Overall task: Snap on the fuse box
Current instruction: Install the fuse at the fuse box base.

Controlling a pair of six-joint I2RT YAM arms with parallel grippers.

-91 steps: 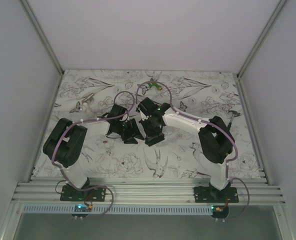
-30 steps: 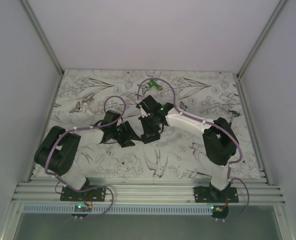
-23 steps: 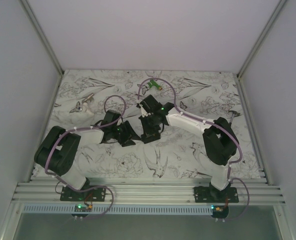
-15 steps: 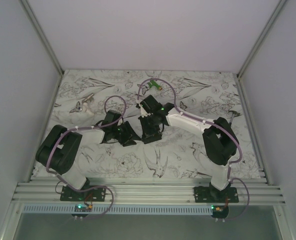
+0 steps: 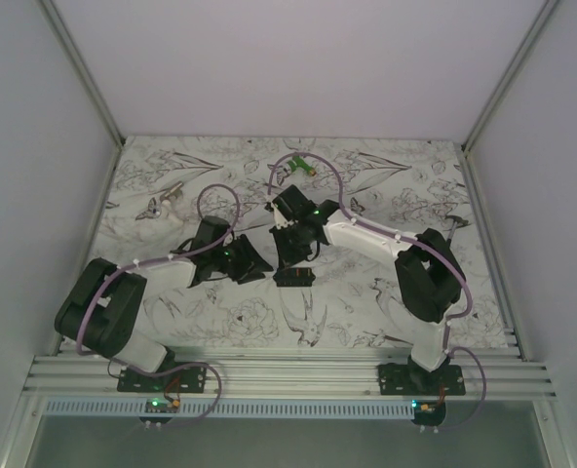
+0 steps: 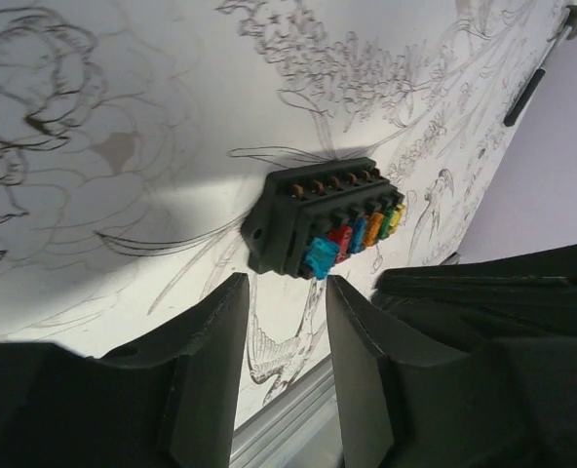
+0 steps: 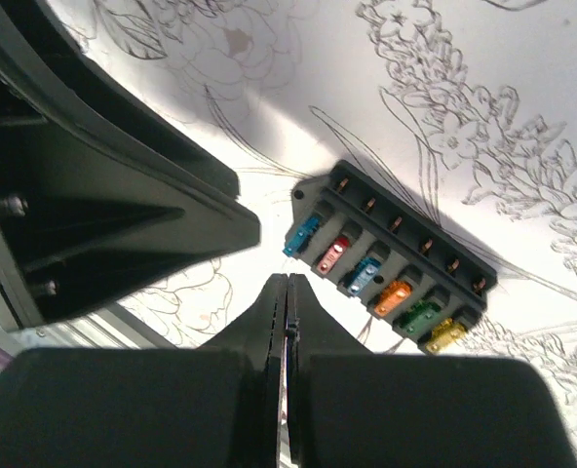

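Observation:
The fuse box (image 5: 295, 277) lies flat on the flower-print table, a black oblong block with a row of coloured fuses showing on its face (image 7: 396, 265). In the left wrist view the fuse box (image 6: 323, 219) sits just beyond my fingertips, with its blue and red fuses nearest. My left gripper (image 6: 284, 285) is open, with only bare table between its fingers, and stands left of the box (image 5: 248, 263). My right gripper (image 7: 287, 283) is shut on nothing, its tip just short of the box's fuse row (image 5: 291, 255).
A green-and-white gadget (image 5: 303, 168) lies at the back centre. A grey tool (image 5: 167, 195) rests at the back left and a dark-handled hammer near the right wall. The left gripper's body (image 7: 103, 185) crowds the right wrist view.
The left arm has drawn back to the left and its jaws have narrowed. The fuse box, earlier covered by both grippers, now lies uncovered on the table. The right gripper stays shut.

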